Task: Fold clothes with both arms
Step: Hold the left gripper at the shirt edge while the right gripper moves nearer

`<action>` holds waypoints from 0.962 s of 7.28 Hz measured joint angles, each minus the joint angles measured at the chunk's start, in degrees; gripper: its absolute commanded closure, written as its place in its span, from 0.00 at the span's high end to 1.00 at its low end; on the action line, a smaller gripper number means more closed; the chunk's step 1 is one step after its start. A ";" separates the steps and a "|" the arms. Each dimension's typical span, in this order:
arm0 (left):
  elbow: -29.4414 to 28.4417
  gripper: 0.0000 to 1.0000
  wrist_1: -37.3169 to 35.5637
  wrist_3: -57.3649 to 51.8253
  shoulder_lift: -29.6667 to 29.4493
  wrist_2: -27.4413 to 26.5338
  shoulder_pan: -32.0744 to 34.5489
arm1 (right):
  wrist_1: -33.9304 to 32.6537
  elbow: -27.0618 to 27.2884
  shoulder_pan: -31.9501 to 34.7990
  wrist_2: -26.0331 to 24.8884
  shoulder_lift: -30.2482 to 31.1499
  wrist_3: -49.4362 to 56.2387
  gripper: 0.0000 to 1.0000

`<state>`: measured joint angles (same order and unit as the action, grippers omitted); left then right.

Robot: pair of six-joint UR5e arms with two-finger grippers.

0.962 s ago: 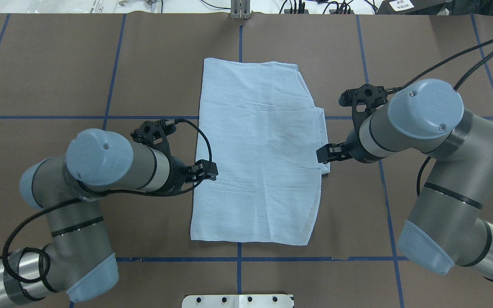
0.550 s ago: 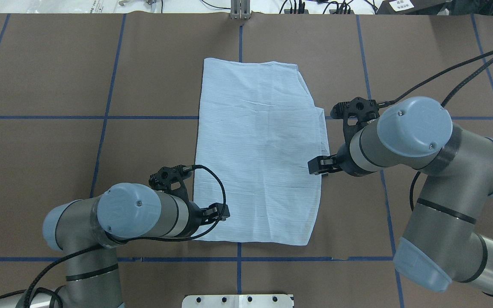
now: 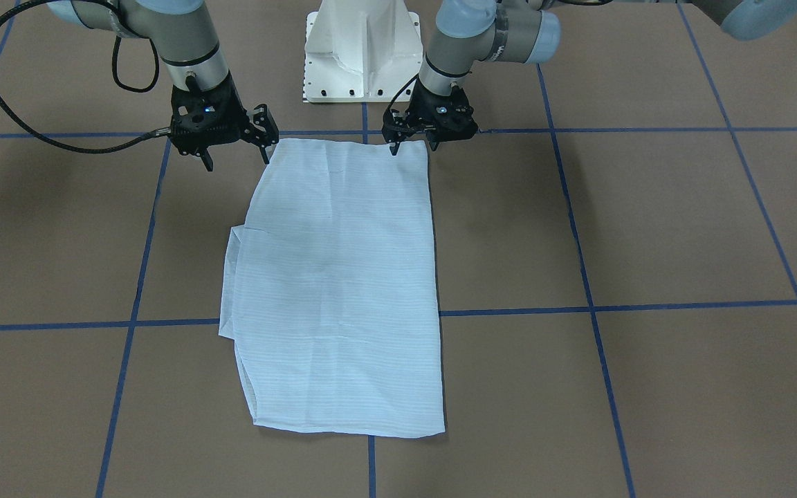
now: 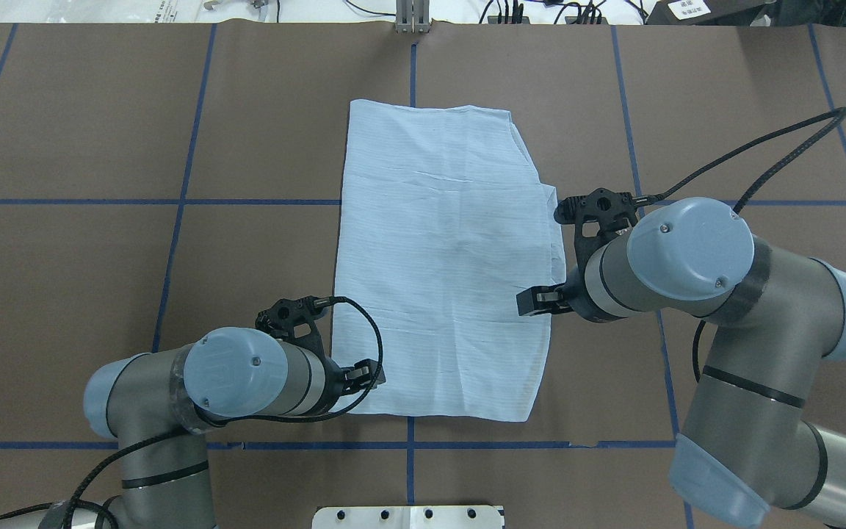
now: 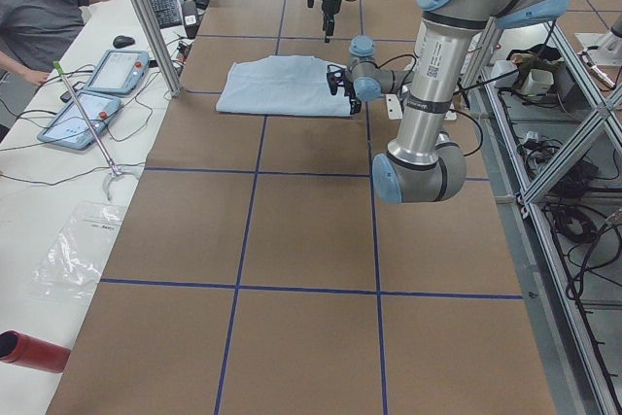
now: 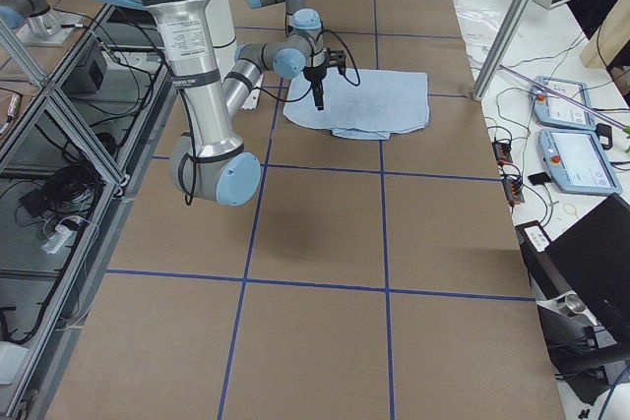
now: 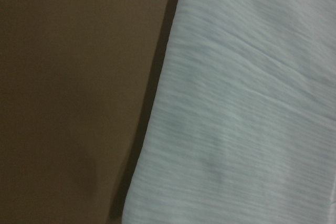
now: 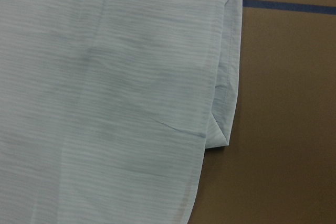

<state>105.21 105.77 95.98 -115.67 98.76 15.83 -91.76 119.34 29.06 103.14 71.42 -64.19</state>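
Nearest my base, at the hem edge, my left gripper (image 3: 414,146) stands with its jaws apart and empty astride one corner of the folded pale-blue shirt (image 4: 445,250), which lies flat on the brown table (image 4: 100,110). My right gripper (image 3: 235,153), equally spread and empty, hangs just beside the other corner. Risk: closing from here may pinch only the top layer or miss the right corner, skewing the lift and letting the tucked layer (image 8: 226,103) farther along slip out. No writing shows on the shirt, and the sticker (image 5: 433,72) on my left arm (image 5: 428,133) is too small to read.
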 measured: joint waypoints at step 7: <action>-0.31 0.71 -0.94 -0.07 -0.02 -0.23 -0.93 | 0.00 -0.07 -0.06 -0.29 0.02 -0.01 1.00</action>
<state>104.90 104.83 95.91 -115.69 98.53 14.91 -91.76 119.27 29.00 102.85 71.44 -64.19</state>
